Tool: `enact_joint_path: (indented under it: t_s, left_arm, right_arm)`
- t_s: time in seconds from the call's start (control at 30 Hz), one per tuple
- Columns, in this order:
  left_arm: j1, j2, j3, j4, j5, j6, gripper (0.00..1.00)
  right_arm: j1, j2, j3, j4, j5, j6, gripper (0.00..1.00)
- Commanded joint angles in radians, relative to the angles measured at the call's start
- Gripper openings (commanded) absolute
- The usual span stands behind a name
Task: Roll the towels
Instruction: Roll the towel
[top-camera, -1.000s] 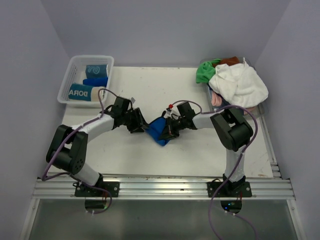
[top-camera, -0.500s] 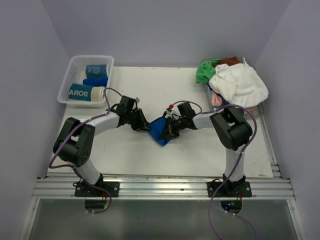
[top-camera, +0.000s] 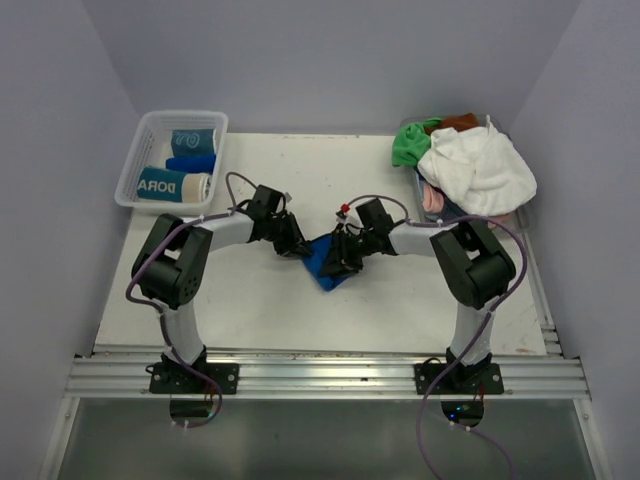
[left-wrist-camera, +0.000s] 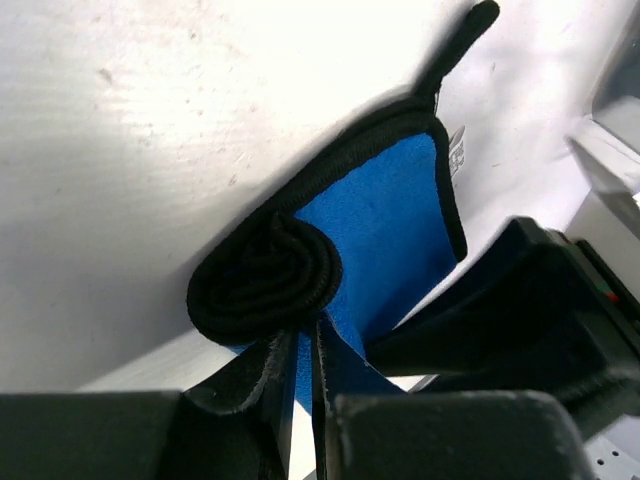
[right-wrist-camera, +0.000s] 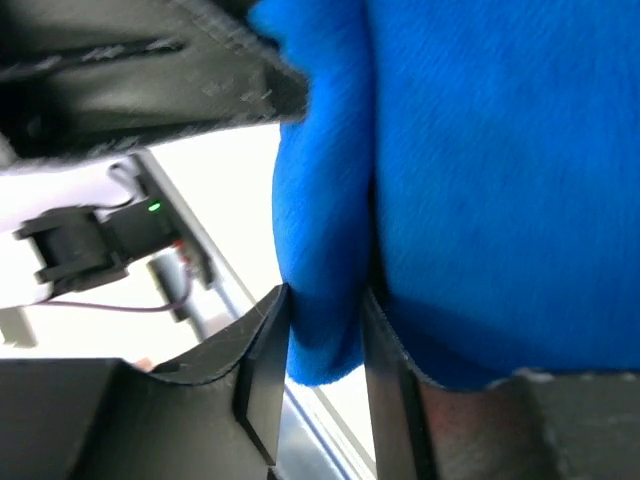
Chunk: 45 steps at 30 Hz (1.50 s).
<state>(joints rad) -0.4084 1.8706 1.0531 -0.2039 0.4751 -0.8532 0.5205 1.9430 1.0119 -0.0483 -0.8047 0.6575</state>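
A royal blue cloth towel (top-camera: 326, 264) with a black bound edge lies crumpled at the middle of the white matte surface (top-camera: 250, 300), between the two arms. In the left wrist view the surface is scuffed. There, one end of the towel (left-wrist-camera: 390, 210) is wound into a tight coil whose black edge forms a spiral, and a thin black loop tab sticks out toward the upper right of the frame.

The left hand (top-camera: 298, 248) comes in from the left. Its fingers (left-wrist-camera: 250, 395) are pressed nearly together, pinching a thin flap of the blue cloth just below the coil.

The right hand (top-camera: 339, 258) meets the towel from the right. In the right wrist view a plump, fuzzy fold of the towel (right-wrist-camera: 325, 300) sits between its dark fingers (right-wrist-camera: 262, 350) and touches both. The fingers stand a little apart, and I cannot tell whether they are squeezing the fold.

At the upper left of the overhead frame, a clear plastic mesh basket (top-camera: 133, 165) holds three rolled towels: a teal and beige roll with white lettering (top-camera: 172, 185), a plain blue roll (top-camera: 190, 163) and a teal roll with white swirls (top-camera: 192, 140). At the upper right is a loose heap: a big rumpled white towel (top-camera: 478, 170), a green one (top-camera: 410, 146), a rust-brown one (top-camera: 458, 122) and a pink one (top-camera: 432, 200).
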Motion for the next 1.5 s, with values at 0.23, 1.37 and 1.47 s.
enact_joint_path:
  t_s: [0.23, 1.37, 1.47]
  left_arm:
    - [-0.006, 0.053, 0.021, -0.018, -0.055, 0.025, 0.13]
    - [-0.006, 0.061, 0.024, -0.031, -0.055, 0.016, 0.14]
    - [-0.006, 0.052, 0.024, -0.034, -0.055, 0.013, 0.16]
  right_arm:
    - [0.111, -0.360, 0.092, -0.384, 0.646, -0.229, 0.40]
    - [0.409, -0.078, 0.183, -0.345, 1.108, -0.417, 0.43]
    - [0.409, -0.055, 0.168, -0.331, 1.127, -0.403, 0.43]
